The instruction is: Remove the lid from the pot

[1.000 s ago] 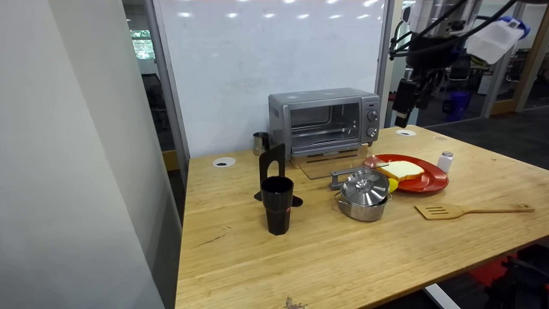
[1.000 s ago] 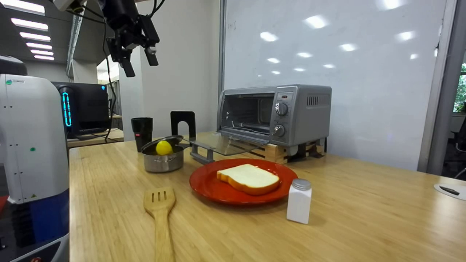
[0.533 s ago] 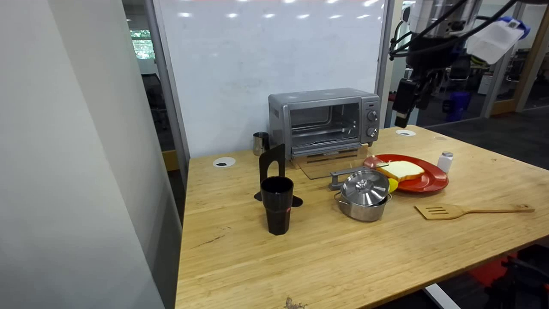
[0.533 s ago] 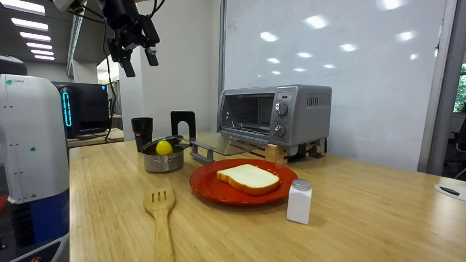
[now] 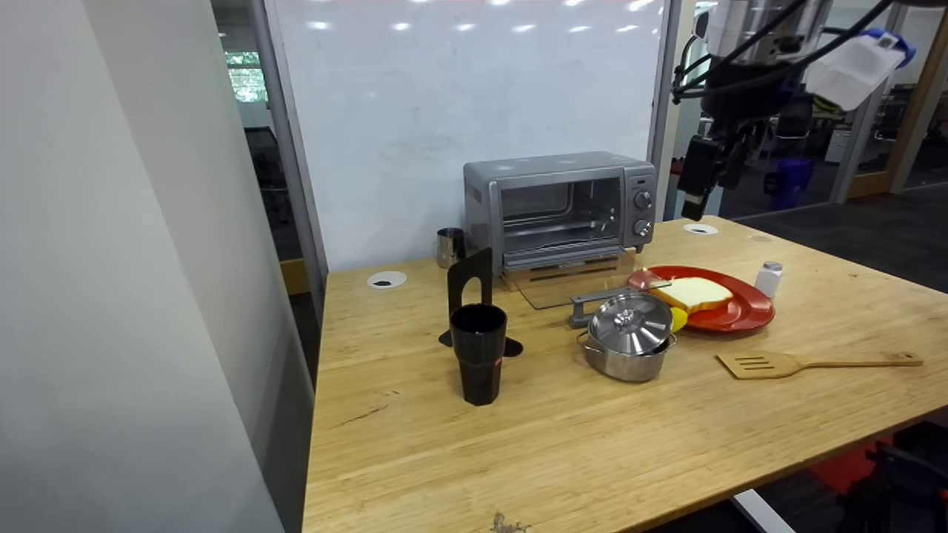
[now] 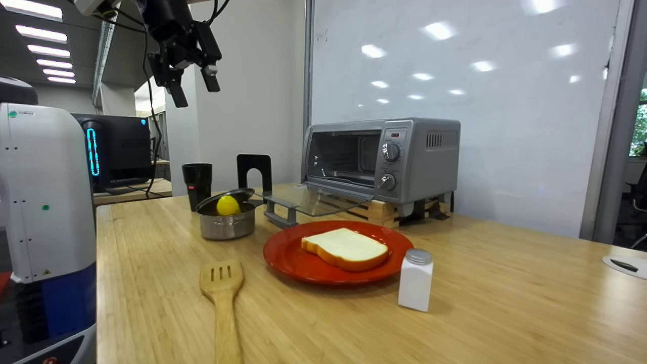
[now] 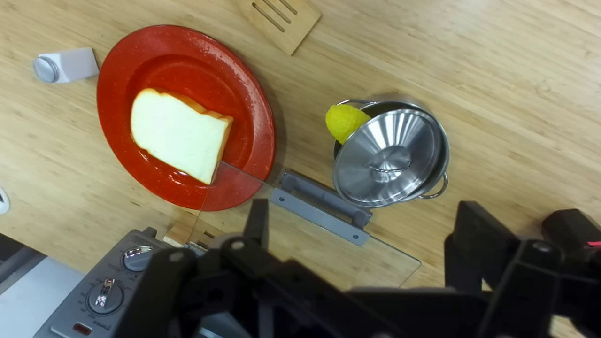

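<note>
The shiny silver lid (image 5: 631, 323) lies tilted on the steel pot (image 5: 629, 366), shifted so part of the opening shows. A yellow object (image 6: 228, 206) sticks out between the lid and the pot rim. In the wrist view the lid (image 7: 368, 171) has a thin wire handle at its centre, and the pot (image 7: 444, 155) shows a side loop handle. My gripper (image 6: 195, 90) hangs high above the table, well apart from the lid. Its fingers are wide apart with nothing between them, as the wrist view also shows (image 7: 362, 206). The pot's inside is mostly hidden.
A grey toaster oven (image 5: 559, 166) has its glass door down, its door handle (image 7: 319, 216) close beside the pot. A red plate (image 6: 283, 263) with bread, a wooden spatula (image 6: 222, 288), a white shaker (image 6: 415, 283), a black cup (image 5: 479, 355) and a black stand (image 6: 254, 162) stand around.
</note>
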